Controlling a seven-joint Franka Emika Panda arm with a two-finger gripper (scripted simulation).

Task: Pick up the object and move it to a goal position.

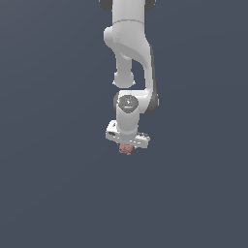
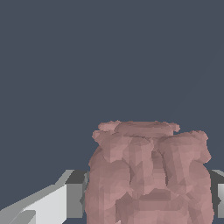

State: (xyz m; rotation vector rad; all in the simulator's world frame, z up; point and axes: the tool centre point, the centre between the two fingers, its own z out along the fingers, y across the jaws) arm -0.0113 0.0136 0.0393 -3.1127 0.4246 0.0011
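The white arm hangs straight down, its wrist bent just above the gripper. The gripper's fingers press against both sides of the pinkish-red blob, which sits directly beneath the wrist.

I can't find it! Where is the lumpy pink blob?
In the exterior view, the small lumpy pinkish-red blob sits near the middle, right under the white gripper; the wrist view shows it between the gripper's fingers.
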